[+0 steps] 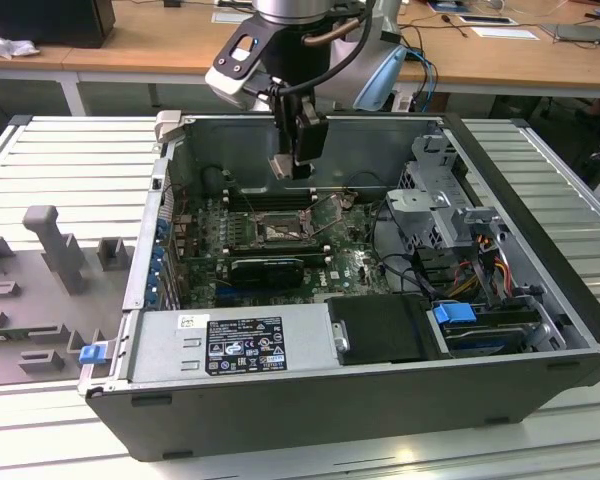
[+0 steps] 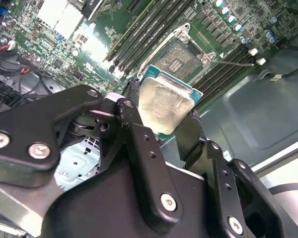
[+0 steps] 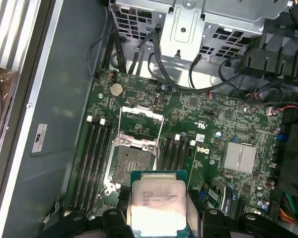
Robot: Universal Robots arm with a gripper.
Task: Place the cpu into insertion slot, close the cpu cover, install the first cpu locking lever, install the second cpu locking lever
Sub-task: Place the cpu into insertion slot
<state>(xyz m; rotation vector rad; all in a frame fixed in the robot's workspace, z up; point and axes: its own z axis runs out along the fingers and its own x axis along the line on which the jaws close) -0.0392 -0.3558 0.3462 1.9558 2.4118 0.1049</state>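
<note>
Evidently, the cpu was held by its edges in the closed gripper, above and near the open insertion slot; damage could be caused there by a tilted or misaligned descent.

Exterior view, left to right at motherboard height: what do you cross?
Grey fixture blocks → insertion slot → metal drive cage. The gripper, holding the cpu, hangs over the slot, so it is left out.
</note>
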